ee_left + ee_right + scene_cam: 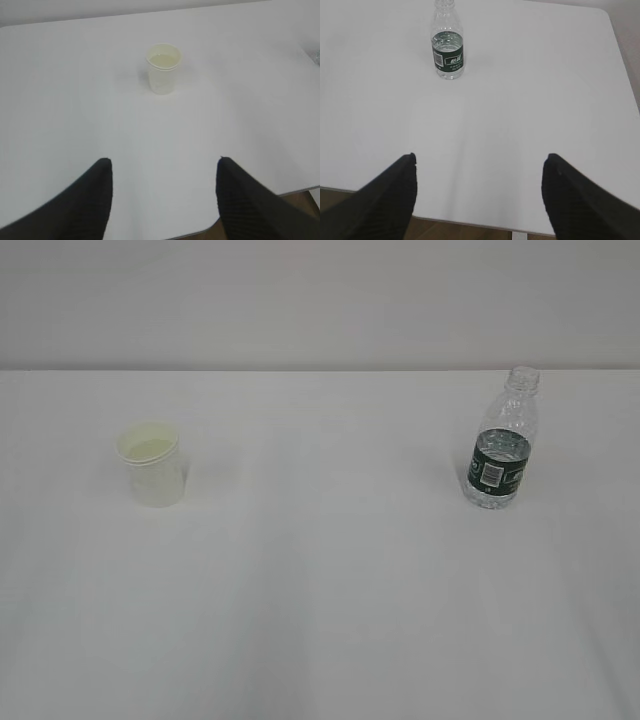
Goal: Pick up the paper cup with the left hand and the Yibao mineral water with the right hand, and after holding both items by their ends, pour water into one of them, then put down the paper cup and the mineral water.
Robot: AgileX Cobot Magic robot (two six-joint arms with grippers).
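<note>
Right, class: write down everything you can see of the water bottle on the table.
The water bottle is small, clear ribbed plastic with a dark green label bearing a white patch. Its threaded neck is bare, no cap on it. It stands upright on the white table, on the right side, well apart from the cup. Nothing touches it but the tabletop.
</note>
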